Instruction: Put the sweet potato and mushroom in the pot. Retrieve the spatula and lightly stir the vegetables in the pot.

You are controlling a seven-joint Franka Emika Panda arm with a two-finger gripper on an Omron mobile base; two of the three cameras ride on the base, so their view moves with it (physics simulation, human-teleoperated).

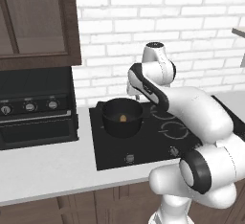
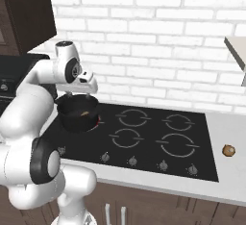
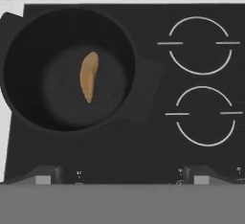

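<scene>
- The white arm (image 1: 191, 108) rises from the base, bends at the elbow and reaches forward over the cooktop, its wrist held above the pot.
- The gripper (image 2: 80, 94) hangs just above the pot, pointing straight down; in the hand view its two dark fingertips (image 3: 43, 176) stand far apart at the bottom edge, jaws wide and holding nothing.
- The pot (image 1: 122, 117) sits on the cooktop's left burner, upright, round and black with low straight sides.
- The sweet potato (image 3: 88, 75) lies on the pot's floor, near the middle, a slim orange-tan piece clear of the walls.
- The black cooktop (image 2: 144, 144) is set into a pale counter (image 1: 43, 170); ring-marked burners lie to the right of the pot, with a row of knobs (image 2: 132, 161) along the front edge.
- A small brown mushroom (image 2: 228, 150) rests on the counter just right of the cooktop, well apart from the pot.
- A black oven unit (image 1: 36, 108) stands at the left under a dark wooden cabinet (image 1: 38, 22); a white brick wall (image 2: 144, 41) runs behind.
</scene>
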